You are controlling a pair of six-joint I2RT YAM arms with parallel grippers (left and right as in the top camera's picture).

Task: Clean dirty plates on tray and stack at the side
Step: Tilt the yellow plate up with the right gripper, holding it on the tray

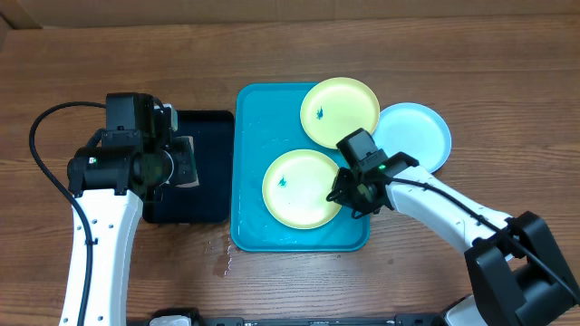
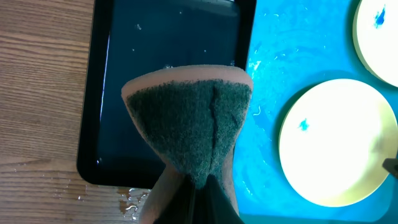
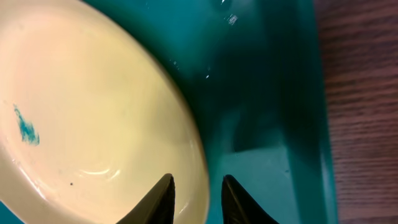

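Note:
The turquoise tray (image 1: 254,118) carries two yellow-green plates. The near plate (image 1: 299,188) has a small blue smudge (image 3: 26,127). The far plate (image 1: 340,109), also smudged, overhangs the tray's right rim and overlaps a light blue plate (image 1: 417,136) lying on the table. My right gripper (image 1: 349,195) is open and straddles the near plate's right rim: one finger stands over the plate (image 3: 93,106), the other over the tray floor (image 3: 261,93). My left gripper (image 2: 202,183) is shut on a green-faced sponge (image 2: 186,118), held above the black tray (image 2: 168,50).
The black tray (image 1: 204,167) sits directly left of the turquoise one. Water drops (image 1: 222,258) lie on the wooden table by the turquoise tray's front left corner. A black cable (image 1: 41,154) loops beside the left arm.

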